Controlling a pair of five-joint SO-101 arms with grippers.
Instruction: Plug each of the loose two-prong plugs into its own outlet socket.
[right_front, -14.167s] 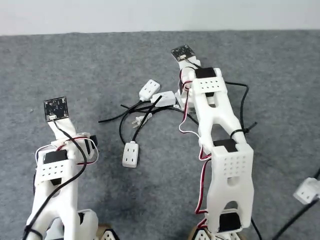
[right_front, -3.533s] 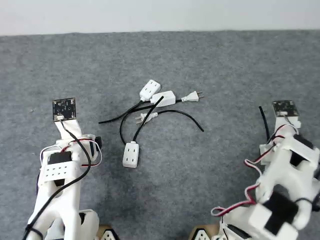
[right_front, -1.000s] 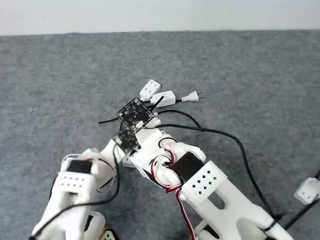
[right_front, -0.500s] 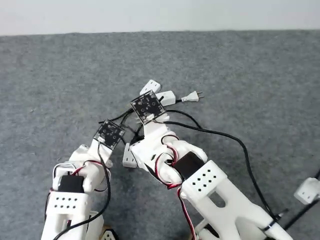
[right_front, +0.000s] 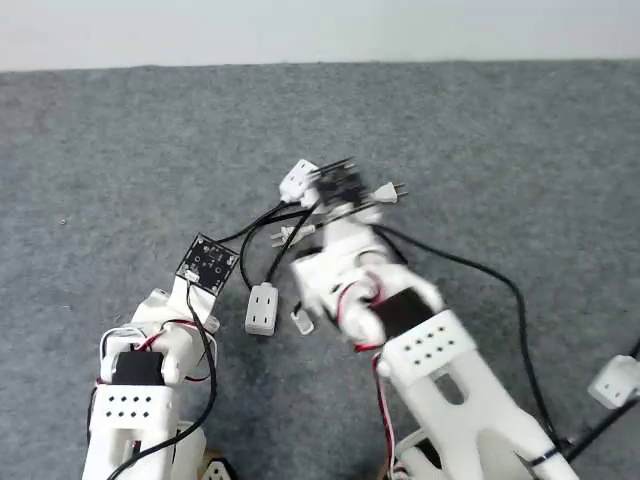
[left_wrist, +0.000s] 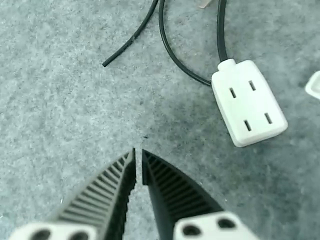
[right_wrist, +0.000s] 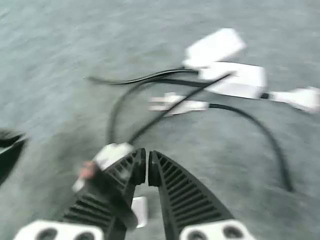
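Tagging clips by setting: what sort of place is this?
Likely a robotics test bench: grey mat, left arm and right arm side by side, an outlet socket and plug as props.

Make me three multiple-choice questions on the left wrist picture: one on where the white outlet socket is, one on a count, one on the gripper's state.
1. Where does the white outlet socket lie?
A. On the grey mat, apart from the left gripper
B. Clamped between that gripper's fingers
C. Stacked on another socket

2. How many slots does its face show?
A. Two
B. Four
C. Six

3. What state is the left gripper in?
A. Wide open
B. Shut on a plug
C. Shut, holding nothing

Answers:
1. A, since bare mat shows between the fingertips and the socket.
2. B, since two pairs of slots are visible on the face.
3. C, since the fingers stand almost touching with nothing between them.
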